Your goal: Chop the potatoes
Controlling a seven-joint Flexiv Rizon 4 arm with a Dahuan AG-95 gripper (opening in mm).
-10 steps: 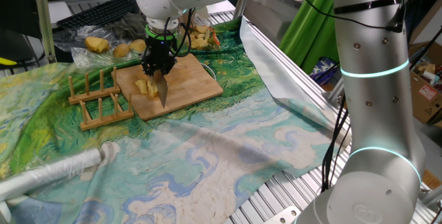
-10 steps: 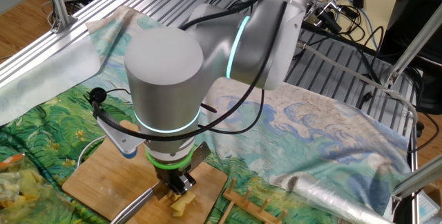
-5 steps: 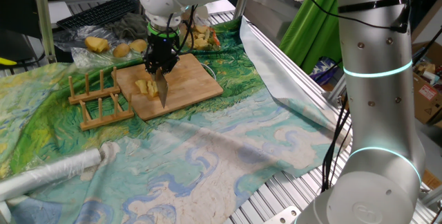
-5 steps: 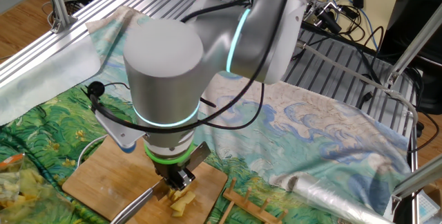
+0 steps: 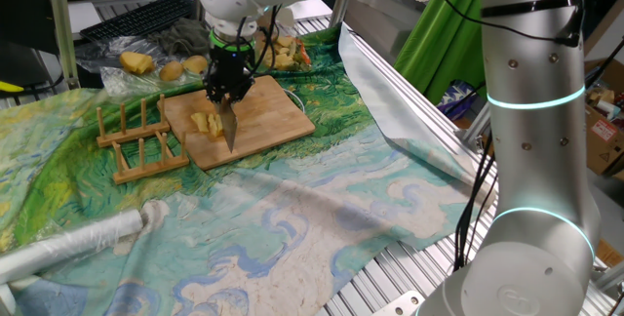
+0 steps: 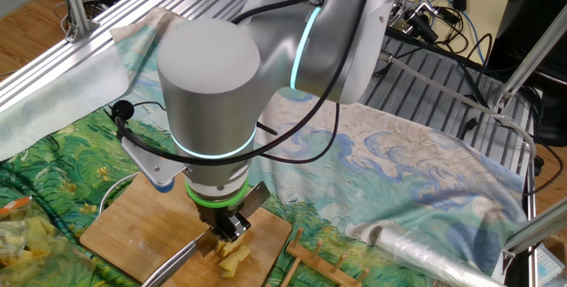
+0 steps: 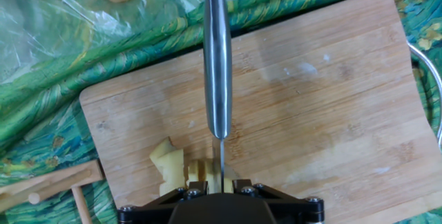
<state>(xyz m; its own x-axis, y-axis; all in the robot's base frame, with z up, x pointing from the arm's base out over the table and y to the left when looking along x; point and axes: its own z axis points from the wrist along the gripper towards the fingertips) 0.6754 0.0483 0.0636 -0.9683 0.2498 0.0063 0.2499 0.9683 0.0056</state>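
The robot arm reaches down over a wooden board (image 5: 244, 119) that lies on a green and blue cloth (image 5: 292, 218). Its gripper (image 5: 228, 90) is pinched tight on a knife (image 5: 230, 126), and the blade points down at the board. In the hand view the knife (image 7: 218, 72) looks like a long shiny bar running up the middle of the board (image 7: 311, 106). The potatoes (image 5: 205, 122) are small pale yellow chunks sitting on the board, right beside the blade. In the hand view the potatoes (image 7: 173, 169) sit near the bottom edge, just beside the thin edge of the knife. From the other fixed view the potatoes (image 6: 232, 255) show just under the gripper (image 6: 227, 230). A wooden rack (image 5: 136, 140) stands on the cloth just beside the board. More yellow pieces (image 5: 136, 62) lie on clear plastic behind the board.
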